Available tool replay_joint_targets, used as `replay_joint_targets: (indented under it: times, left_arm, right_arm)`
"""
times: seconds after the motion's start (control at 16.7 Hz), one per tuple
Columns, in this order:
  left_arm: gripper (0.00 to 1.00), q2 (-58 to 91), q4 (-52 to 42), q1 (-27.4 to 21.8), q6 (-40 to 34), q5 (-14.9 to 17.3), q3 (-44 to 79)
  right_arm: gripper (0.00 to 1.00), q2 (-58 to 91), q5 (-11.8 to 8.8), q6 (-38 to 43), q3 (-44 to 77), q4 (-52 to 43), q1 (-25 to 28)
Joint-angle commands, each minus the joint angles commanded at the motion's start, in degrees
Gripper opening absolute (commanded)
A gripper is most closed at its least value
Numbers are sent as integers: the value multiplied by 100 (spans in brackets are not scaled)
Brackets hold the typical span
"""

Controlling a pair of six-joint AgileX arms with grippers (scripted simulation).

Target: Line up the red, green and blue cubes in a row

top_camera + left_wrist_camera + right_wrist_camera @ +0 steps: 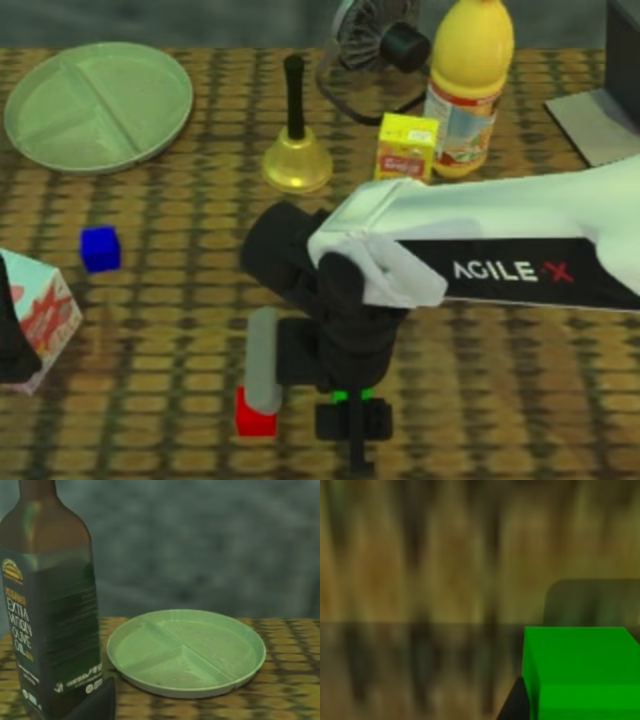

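Note:
The green cube (348, 396) peeks out under my right gripper (349, 405) near the table's front middle. In the right wrist view the green cube (580, 672) fills the near corner, with one dark finger (514, 705) pressed flat against its side, close over the table. The red cube (255, 415) rests on the table just to the left of that gripper. Far to the left, the blue cube (100, 249) stands alone. My left gripper (6, 335) is parked at the left edge, and only one finger (95, 700) shows, well off to the side.
A green divided plate (98, 105) lies at the back left. A brass bell (296, 150), a yellow juice carton (406, 146), a yellow bottle (470, 85) and a fan (375, 40) stand along the back. A red-and-white carton (40, 320) and an olive-oil bottle (50, 605) stand by the left arm.

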Motion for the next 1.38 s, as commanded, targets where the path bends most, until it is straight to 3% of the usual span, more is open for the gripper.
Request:
replay_joint_targets:
  times: [0.24, 0.3, 0.84, 1.38]
  left_arm:
    - [100, 0, 0, 0, 0, 0, 0]
    - [100, 0, 0, 0, 0, 0, 0]
    - [100, 0, 0, 0, 0, 0, 0]
    - [100, 0, 0, 0, 0, 0, 0]
  right_arm:
    - [98, 0, 0, 0, 0, 0, 0]
    - [100, 0, 0, 0, 0, 0, 0]
    - [100, -11, 0, 0, 16, -21, -8]
    - [100, -546, -5, -34, 852, -1396, 22]
